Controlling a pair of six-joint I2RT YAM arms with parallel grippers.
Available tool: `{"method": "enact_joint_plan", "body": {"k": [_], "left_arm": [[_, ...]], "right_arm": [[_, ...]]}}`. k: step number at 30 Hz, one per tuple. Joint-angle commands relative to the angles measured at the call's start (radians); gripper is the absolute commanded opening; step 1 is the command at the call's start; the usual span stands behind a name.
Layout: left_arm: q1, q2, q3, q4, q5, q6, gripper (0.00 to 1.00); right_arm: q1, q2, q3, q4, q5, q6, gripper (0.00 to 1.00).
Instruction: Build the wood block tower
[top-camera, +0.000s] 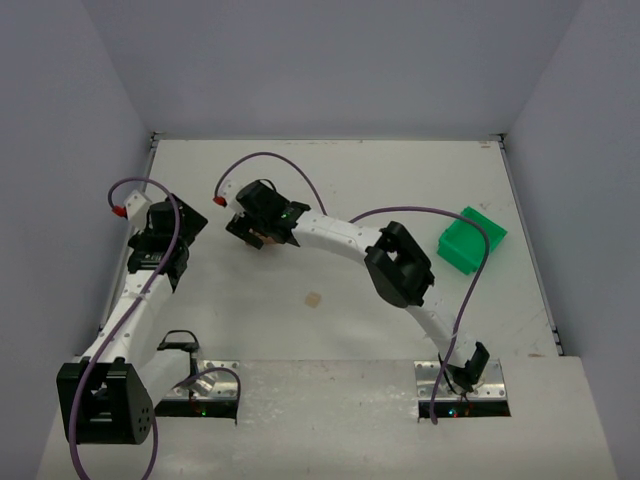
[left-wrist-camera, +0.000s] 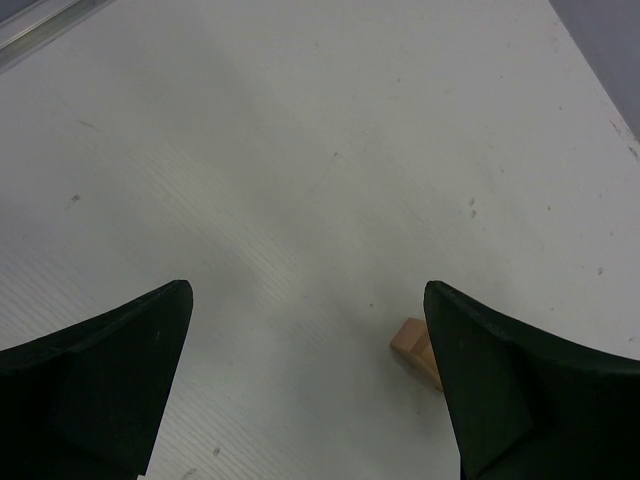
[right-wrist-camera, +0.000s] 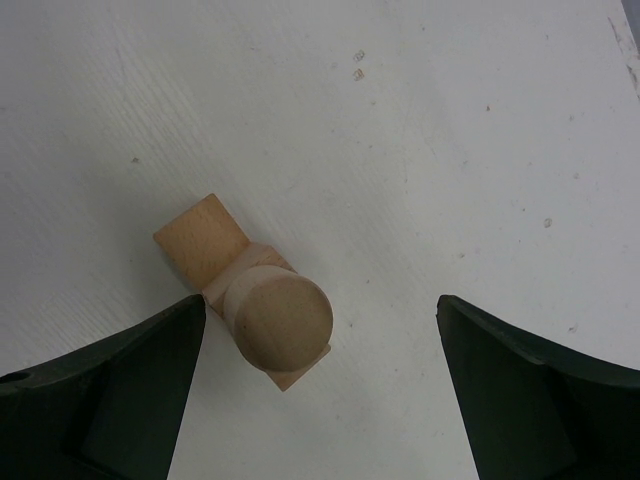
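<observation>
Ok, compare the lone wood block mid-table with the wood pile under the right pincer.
The lone block is one small piece lying flat, while the pile is several pieces, with a round-topped one standing on a block. The lone block sits by itself on open table, nearer the arm bases, while the pile lies farther out, under the open right pincer. Both are plain light-tan wood resting on the white table.

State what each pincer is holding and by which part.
Nothing is held. The left pincer is open over the bare table. The right pincer stands open above the wood blocks, clamping none.
</observation>
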Motion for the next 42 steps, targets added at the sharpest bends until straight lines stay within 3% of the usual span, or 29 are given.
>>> {"method": "enact_joint_plan", "body": {"k": [1,14,21,27,29,32,36,39,42], "left_arm": [[0.014,-0.020,0.026,0.045,0.015,0.009,1.00],[0.014,-0.029,0.023,0.048,0.024,0.020,1.00],[0.013,-0.070,0.024,0.036,0.025,0.026,1.00],[0.014,-0.111,0.033,0.005,0.062,0.048,1.00],[0.014,-0.144,0.042,-0.017,0.091,0.059,1.00],[0.011,-0.191,0.038,-0.011,0.199,0.093,1.00],[-0.018,-0.259,0.020,0.016,0.372,0.112,1.00],[-0.089,-0.298,0.016,0.035,0.404,0.111,1.00],[-0.206,-0.290,0.029,0.042,0.402,0.121,1.00]], "right_arm": [[0.008,0.016,0.058,0.047,0.018,-0.012,0.99],[0.022,-0.012,0.046,0.049,-0.002,-0.020,0.99],[0.050,-0.171,-0.091,0.082,-0.079,-0.024,0.99],[0.057,-0.427,-0.287,0.090,-0.206,0.048,0.99],[0.059,-0.543,-0.473,0.132,-0.200,0.093,0.99],[0.058,-0.703,-0.666,0.190,-0.153,0.149,0.99],[0.050,-0.899,-0.914,0.192,0.037,0.280,0.99],[0.019,-1.006,-1.024,0.182,0.128,0.378,0.99],[-0.088,-1.130,-1.148,0.135,0.145,0.522,0.99]]}}
